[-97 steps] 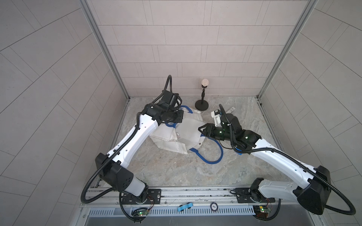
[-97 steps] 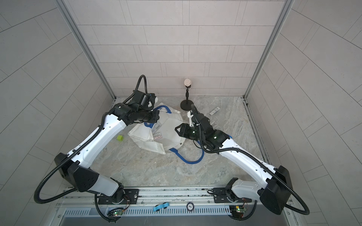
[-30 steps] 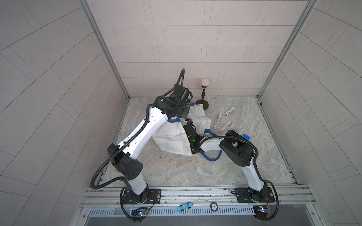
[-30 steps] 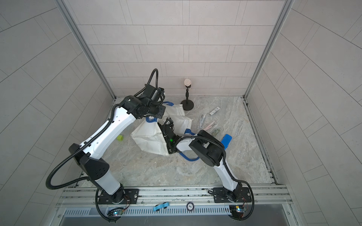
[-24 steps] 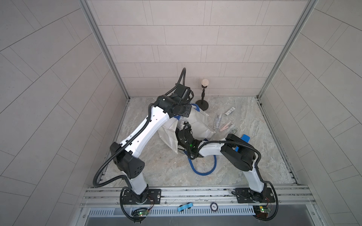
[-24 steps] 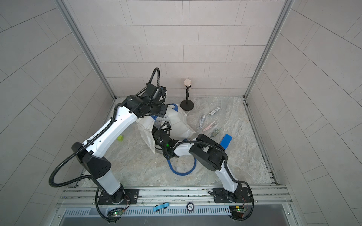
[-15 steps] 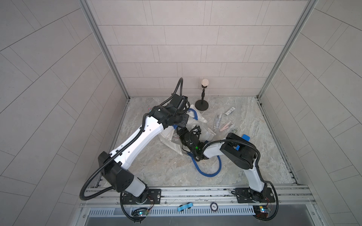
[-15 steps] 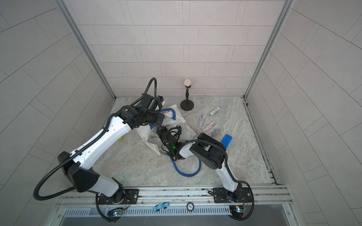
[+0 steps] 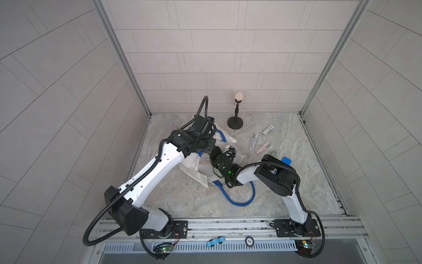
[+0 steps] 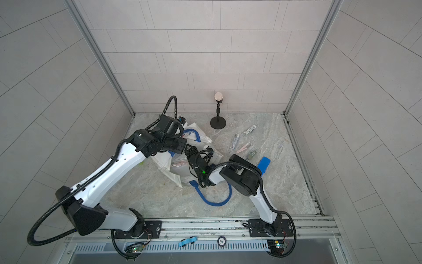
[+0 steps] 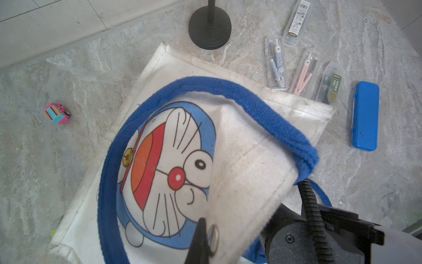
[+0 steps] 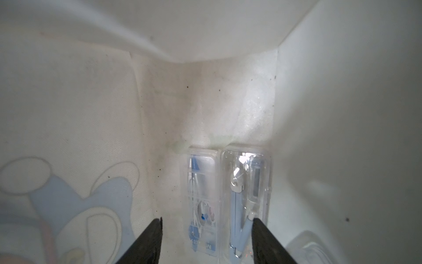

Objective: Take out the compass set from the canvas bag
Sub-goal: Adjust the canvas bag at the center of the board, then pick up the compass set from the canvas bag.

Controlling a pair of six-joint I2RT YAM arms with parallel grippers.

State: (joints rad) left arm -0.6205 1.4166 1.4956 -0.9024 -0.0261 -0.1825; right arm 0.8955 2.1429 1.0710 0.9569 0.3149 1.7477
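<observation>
The left arm (image 9: 157,166) rises from the lower left in both top views; the left gripper (image 11: 204,233) is clamped on the upper rim of the bag (image 9: 191,169), beside its snap (image 11: 213,235), holding that edge raised. The bag lies at mid-frame, cat print (image 11: 169,164) facing up, one handle (image 9: 239,201) looped on the floor towards the lower edge. The right gripper (image 12: 206,228) is inside the bag's mouth, jaws apart; whether they touch anything cannot be told. Just ahead of its fingers (image 12: 150,240) the compass set (image 12: 246,194), a clear case with a blue compass, lies in the bag's far corner, just beside a second clear case (image 12: 201,201). Right of the bag, outside it: a black stand (image 9: 235,124) near the back wall, four clear cases (image 9: 254,141) near one another, and a blue case (image 9: 286,160) furthest right
</observation>
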